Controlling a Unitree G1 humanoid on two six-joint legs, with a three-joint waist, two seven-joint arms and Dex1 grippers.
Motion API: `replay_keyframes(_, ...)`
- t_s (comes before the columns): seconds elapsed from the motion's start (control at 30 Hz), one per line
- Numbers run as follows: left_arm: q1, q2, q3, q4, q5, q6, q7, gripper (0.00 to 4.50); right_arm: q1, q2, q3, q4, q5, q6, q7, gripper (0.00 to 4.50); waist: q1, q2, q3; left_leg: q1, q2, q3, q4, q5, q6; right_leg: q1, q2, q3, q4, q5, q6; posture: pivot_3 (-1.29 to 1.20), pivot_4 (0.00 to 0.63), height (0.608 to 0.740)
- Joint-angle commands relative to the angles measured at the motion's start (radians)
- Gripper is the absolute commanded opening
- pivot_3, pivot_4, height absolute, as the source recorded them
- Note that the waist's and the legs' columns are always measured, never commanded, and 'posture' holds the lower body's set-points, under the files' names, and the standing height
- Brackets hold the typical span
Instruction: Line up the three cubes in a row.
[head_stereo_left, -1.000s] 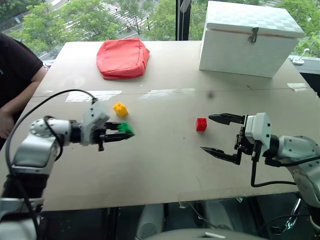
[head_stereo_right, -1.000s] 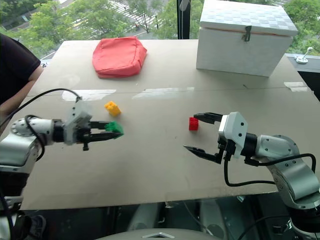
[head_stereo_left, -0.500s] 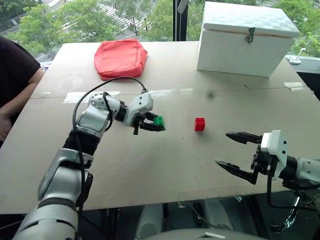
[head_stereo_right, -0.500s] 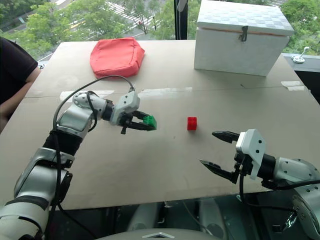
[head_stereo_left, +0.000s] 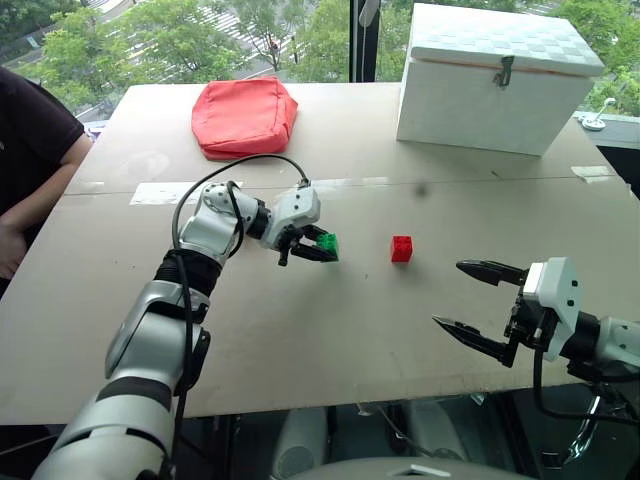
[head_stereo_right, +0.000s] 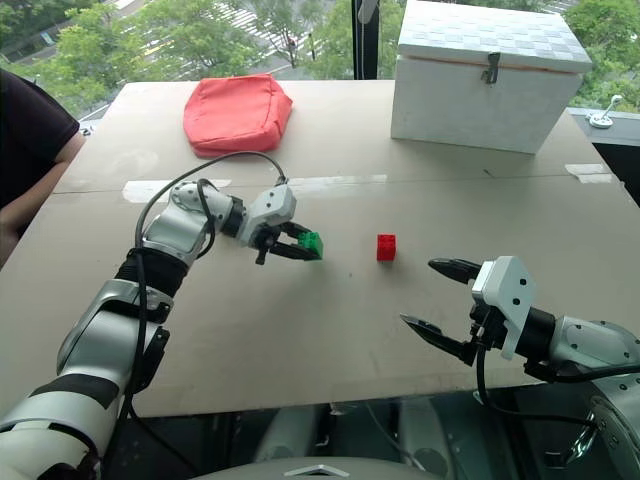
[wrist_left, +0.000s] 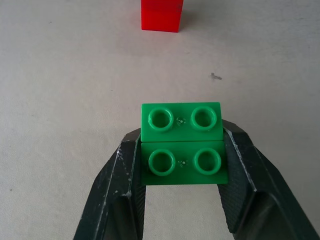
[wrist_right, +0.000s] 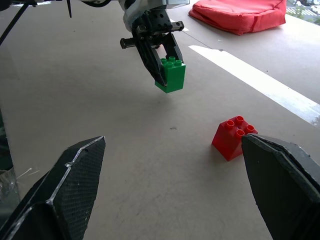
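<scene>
Here a pale beige tabletop stretches wide under a window that looks out on green trees and a street below. A strip of glare runs across its middle, and a small dark speck marks the surface near the centre. At the far right stands a large white box with a quilted lid and a metal latch; at the far left of centre lies a red fabric pouch. A person in a dark sleeve sits at the left edge. The green cube is a small studded toy brick with four round studs on top, glossy and bright; it is clamped between the black fingers of the left gripper, held just above the tabletop near its middle. The red cube, of the same studded kind, rests on the tabletop just to the right of the green one, apart from it. The right gripper hangs near the front right edge with its two fingers spread wide apart, nothing between them, well to the near right of the red cube.
</scene>
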Motion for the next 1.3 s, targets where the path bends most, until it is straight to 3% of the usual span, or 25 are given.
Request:
replay_keyframes(0.03, -0.048, -0.018, -0.003, 0.034, 0.029, -0.024, -0.002, 1.30, 0.002, -0.013, -0.039, -0.008, 0.012, -0.015, 0.008, 4.50, 0.000, 0.000, 0.000, 0.000, 0.000, 0.000, 0.000, 0.000, 0.000, 0.000, 0.000, 0.000, 0.000, 0.000, 0.001, 0.00, 0.150, 0.740)
replay_keyframes(0.53, -0.107, -0.088, -0.001, 0.181, 0.086, -0.104, 0.006, 1.30, 0.010, -0.010, -0.028, 0.000, -0.004, -0.031, 0.011, 4.50, 0.000, 0.000, 0.000, 0.000, 0.000, 0.000, 0.000, 0.000, 0.000, 0.000, 0.000, 0.000, 0.000, 0.001, 0.002, 0.00, 0.150, 0.740)
replay_keyframes(0.57, -0.108, -0.090, -0.002, 0.187, 0.087, -0.113, 0.004, 2.34, 0.013, -0.010, -0.030, -0.001, -0.004, -0.033, 0.012, 4.50, 0.000, 0.000, 0.000, 0.000, 0.000, 0.000, 0.000, 0.000, 0.000, 0.001, 0.000, 0.000, 0.000, 0.001, 0.002, 0.00, 0.150, 0.740)
replay_keyframes(0.73, -0.124, -0.096, 0.024, 0.210, 0.074, -0.126, -0.001, 4.38, 0.032, -0.014, -0.039, -0.012, 0.000, -0.031, 0.012, 4.50, 0.000, 0.000, 0.000, 0.000, 0.000, 0.000, 0.000, 0.000, 0.000, 0.001, 0.000, 0.000, 0.000, 0.001, 0.002, 0.00, 0.150, 0.740)
replay_keyframes(0.9, -0.108, -0.048, 0.075, 0.125, 0.032, -0.087, -0.027, 4.46, 0.037, -0.012, -0.039, -0.013, 0.002, -0.042, 0.018, 4.50, -0.003, 0.000, 0.000, 0.000, 0.000, -0.001, 0.000, 0.000, 0.000, 0.001, 0.000, 0.000, 0.000, 0.001, 0.002, 0.00, 0.150, 0.740)
replay_keyframes(1.03, -0.048, 0.033, 0.149, -0.055, -0.043, 0.061, -0.041, 4.46, 0.007, -0.006, -0.020, 0.004, 0.007, -0.049, 0.025, 4.50, -0.008, 0.000, 0.000, 0.001, 0.000, -0.002, 0.000, 0.000, 0.000, 0.001, 0.000, 0.000, 0.001, 0.001, 0.002, 0.00, 0.150, 0.740)
replay_keyframes(1.3, 0.041, 0.131, 0.366, -0.249, -0.112, 0.428, 0.306, 4.46, -0.079, -0.010, 0.047, 0.095, -0.024, -0.076, 0.075, 4.50, -0.004, 0.000, 0.000, 0.002, 0.001, -0.002, 0.001, 0.000, 0.000, 0.001, 0.000, 0.000, 0.001, 0.001, 0.002, 0.00, 0.150, 0.740)
